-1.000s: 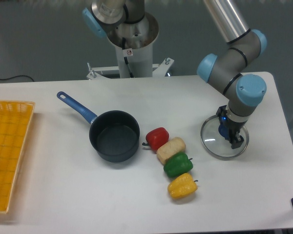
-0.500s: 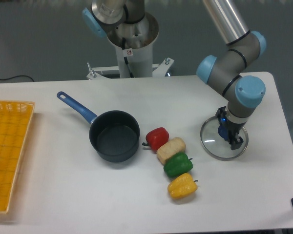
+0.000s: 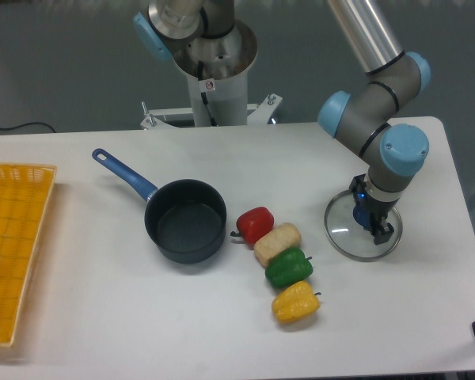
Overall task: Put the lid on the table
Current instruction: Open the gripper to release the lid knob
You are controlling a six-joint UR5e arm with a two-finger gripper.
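Resting flat on the matte white table [image 3: 396,301], the round glass lid [image 3: 344,229] has its knob gripped by the claw [image 3: 374,224].

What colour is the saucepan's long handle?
Blue, seen clearly in the fixed camera view: the saucepan handle.

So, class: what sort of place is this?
Probably a robotics lab: an arm's claw over a glass lid on a white table, with toy peppers and a saucepan.

table [image 3: 103,317]: white, rounded corners
left edge: yellow mesh tray [image 3: 12,245]
middle: black saucepan [image 3: 182,222]
beside it: red [image 3: 256,224] pepper, beige [image 3: 277,243] block, green [image 3: 288,267] and yellow [image 3: 295,302] peppers in a row
right: glass lid [image 3: 344,229], flat
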